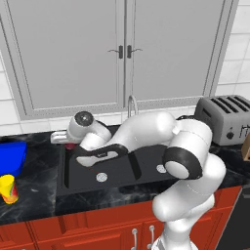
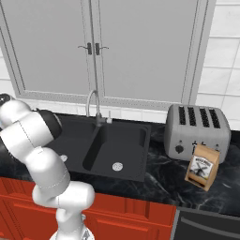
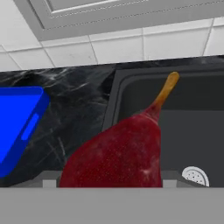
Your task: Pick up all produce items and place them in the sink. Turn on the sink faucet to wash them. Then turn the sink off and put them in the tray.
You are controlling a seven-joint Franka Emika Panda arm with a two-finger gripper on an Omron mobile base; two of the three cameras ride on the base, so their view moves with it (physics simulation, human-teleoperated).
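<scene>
1. Your gripper (image 1: 68, 141) sits over the left rim of the sink (image 1: 117, 177). Its jaws stand wide, closed around the dark-red pear (image 3: 118, 153), which bulges between them in the hand view.
2. From the left base view, you see a sliver of the pear at the sink's left edge, with the blue tray (image 1: 12, 154) and a yellow cup (image 1: 8, 188) left of the sink.
3. From the right base view, you see the faucet (image 2: 93, 105) behind the sink, and a toaster (image 2: 199, 129) and paper bag (image 2: 203, 166) to the sink's right.
</scene>
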